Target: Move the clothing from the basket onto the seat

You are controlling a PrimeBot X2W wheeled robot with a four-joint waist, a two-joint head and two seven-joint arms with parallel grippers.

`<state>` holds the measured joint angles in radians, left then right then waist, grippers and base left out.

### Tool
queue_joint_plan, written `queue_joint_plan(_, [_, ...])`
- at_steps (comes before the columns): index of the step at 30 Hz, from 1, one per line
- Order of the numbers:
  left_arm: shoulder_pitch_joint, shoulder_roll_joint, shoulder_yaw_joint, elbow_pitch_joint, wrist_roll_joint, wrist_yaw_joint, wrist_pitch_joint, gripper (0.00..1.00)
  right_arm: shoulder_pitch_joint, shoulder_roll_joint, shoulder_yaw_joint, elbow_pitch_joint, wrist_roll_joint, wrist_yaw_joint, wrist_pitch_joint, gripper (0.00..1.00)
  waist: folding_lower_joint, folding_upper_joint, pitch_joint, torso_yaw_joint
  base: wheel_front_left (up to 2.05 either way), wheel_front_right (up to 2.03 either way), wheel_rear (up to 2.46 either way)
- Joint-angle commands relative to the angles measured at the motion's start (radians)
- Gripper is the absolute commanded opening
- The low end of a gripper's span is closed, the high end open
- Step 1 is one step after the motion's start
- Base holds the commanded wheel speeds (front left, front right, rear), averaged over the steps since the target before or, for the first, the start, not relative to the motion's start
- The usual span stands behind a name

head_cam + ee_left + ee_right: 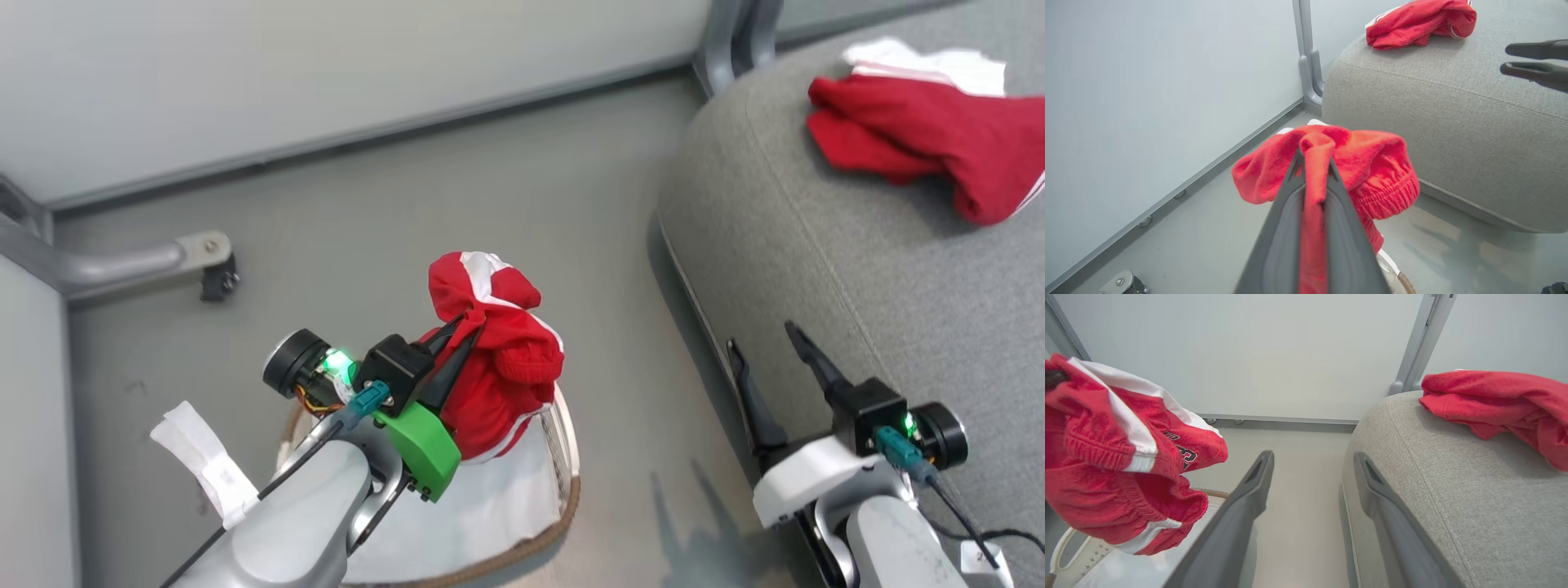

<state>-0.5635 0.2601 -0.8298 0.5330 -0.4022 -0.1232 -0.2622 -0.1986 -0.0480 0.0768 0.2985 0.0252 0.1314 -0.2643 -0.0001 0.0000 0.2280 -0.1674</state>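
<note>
Pinching a red garment (pixel 506 367) in the closed left gripper (pixel 464 331), held clear above the basket (pixel 570 490) for carrying to the seat (pixel 857 269); right gripper (pixel 761 336) spread, empty.

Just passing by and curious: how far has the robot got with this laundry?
Done: one red garment lies on the grey seat. In hand: the left gripper is shut on a second red garment, lifted above the basket. Left: carry it to the seat and release. The right gripper is open, holding nothing.
</note>
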Motion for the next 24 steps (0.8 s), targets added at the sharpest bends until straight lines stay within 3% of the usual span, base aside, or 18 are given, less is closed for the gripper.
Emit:
queue_joint_plan(1, [0.008, -0.005, -0.005, -0.006, 0.011, -0.004, -0.004, 0.0, 0.033, -0.004, 0.003, 0.008, 0.005, -0.001, 0.0, 1.0, 0.0001, 0.0, -0.2, 0.082, 0.0, 0.0, 0.0])
queue_joint_plan(10, [-0.125, 0.022, -0.034, -0.039, 0.012, -0.008, -0.004, 0.0, 0.042, -0.004, 0.066, 0.017, 0.024, -0.001, 0.0, 1.0, 0.0001, 0.0, -0.281, 0.098, 0.0, 0.0, 0.0])
queue_joint_plan(24, [-0.333, 0.055, -0.133, -0.074, -0.063, -0.007, 0.009, 0.0, -0.032, -0.004, 0.2, 0.024, 0.03, -0.001, 0.0, 1.0, 0.0001, 0.0, -0.305, 0.116, 0.0, 0.0, 0.0])
